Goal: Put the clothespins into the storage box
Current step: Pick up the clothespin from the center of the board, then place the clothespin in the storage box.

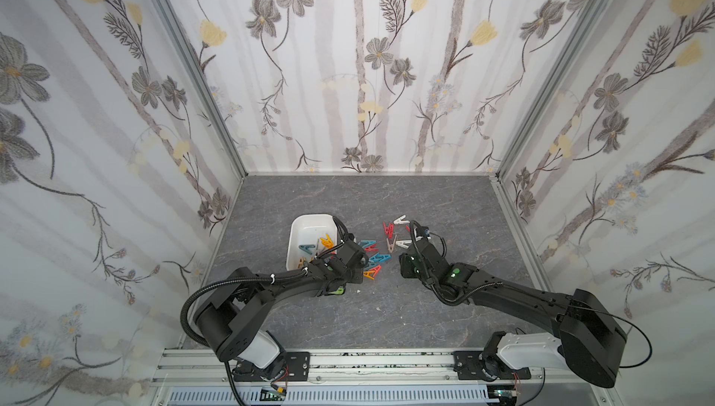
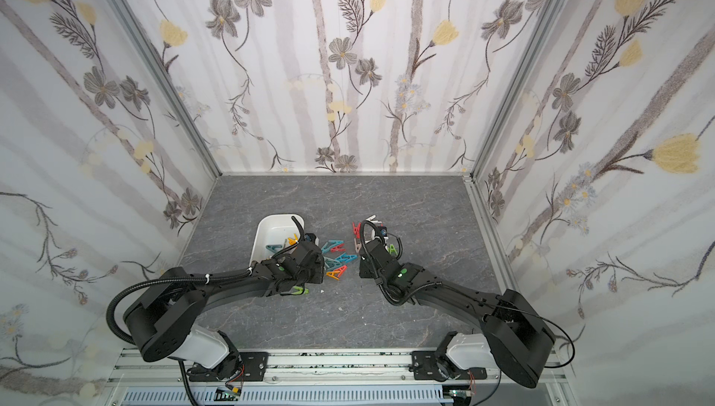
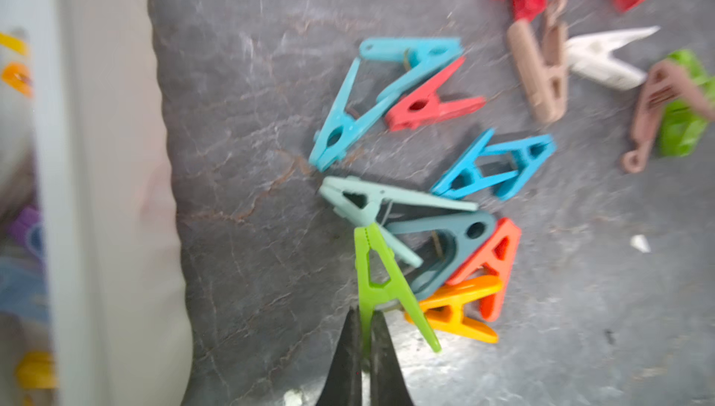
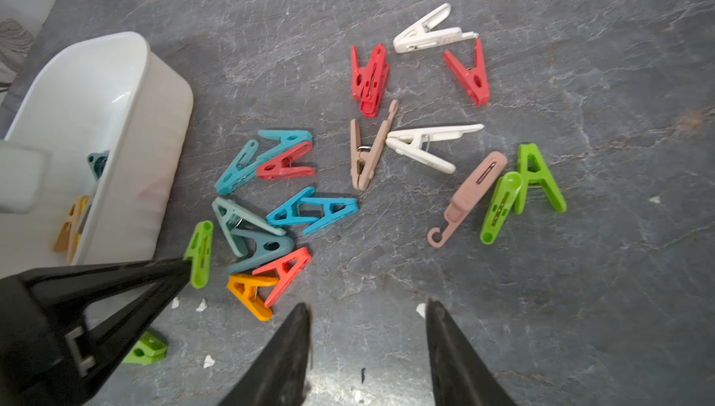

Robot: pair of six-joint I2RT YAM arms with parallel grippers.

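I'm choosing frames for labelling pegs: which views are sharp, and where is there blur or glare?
Left wrist: motion-blurred throughout, the storage box smeared most, though the green clothespin in the left pincer is readable. Right wrist: sharp on the loose clothespins, a small glare patch inside the storage box. Both top views: evenly lit, clothespins tiny.

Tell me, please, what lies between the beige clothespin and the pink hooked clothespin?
A white clothespin lies there, between the beige clothespin and the pink hooked clothespin; the right wrist view shows it.
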